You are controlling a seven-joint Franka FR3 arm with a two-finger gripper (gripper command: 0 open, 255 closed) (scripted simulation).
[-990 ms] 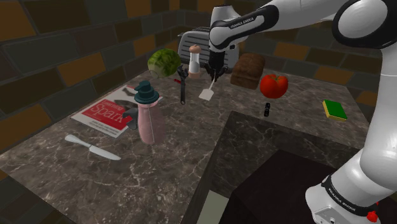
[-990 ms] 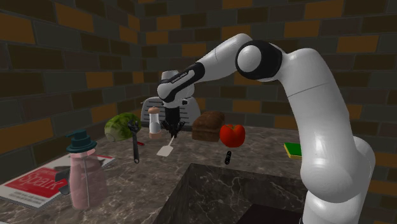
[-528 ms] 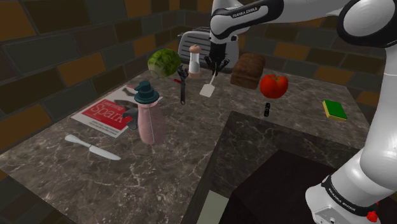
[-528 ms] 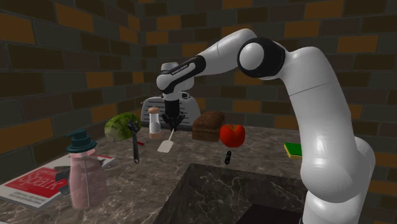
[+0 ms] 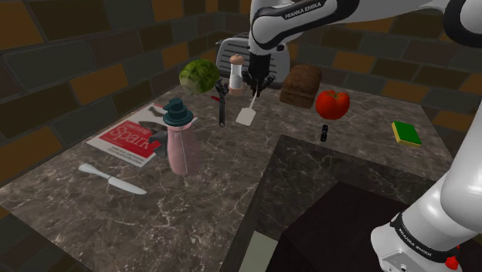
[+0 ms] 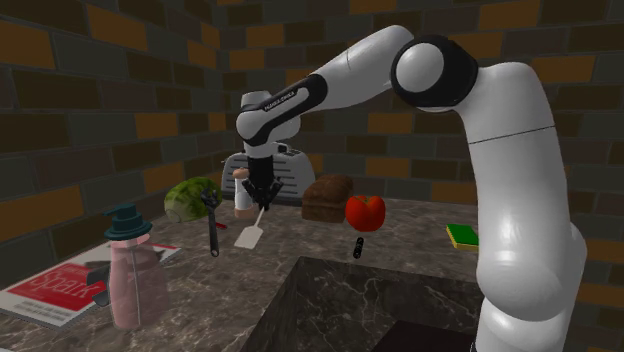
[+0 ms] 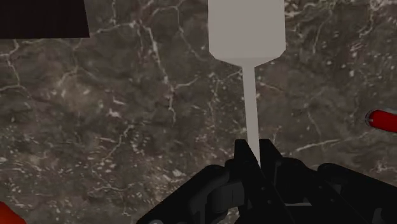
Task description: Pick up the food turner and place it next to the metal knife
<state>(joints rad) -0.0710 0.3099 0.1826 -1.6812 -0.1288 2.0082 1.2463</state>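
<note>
The pincer [image 5: 254, 86] is clenched on the very end of the turner's [image 5: 246, 116] thin handle. The flat blade slants out from the fingers, down toward the front left, and looks to be clear of the bench [image 5: 193, 209], near its far edge. In the wrist view the pincer [image 7: 253, 147] clasps the pale stem, and the turner [image 7: 245, 32] runs away from it along the line of the fingers.

With so little handle inside the jaws, the hold is probably weak. A quick sweep could make the blade swing, twist in the grip or slide out.

The knife [image 5: 112, 179] lies well apart, by the bench's near edge at the shoulder view's left. A pink bottle [image 5: 180, 139] with a teal cap and a magazine [image 5: 131, 137] stand between it and the turner. If the carry stays low, the dangling blade could clip the bottle and tip it. A black wrench [image 5: 222, 104] and a shaker [image 5: 235, 75] sit just beside the pincer, so a sideways start may knock them.

At the drop, the risk is setting the blade down on the knife, or nudging it, instead of landing beside it. In the second exterior view the pincer [image 6: 259, 200] holds the turner [image 6: 249, 237] in front of the shaker.
</note>
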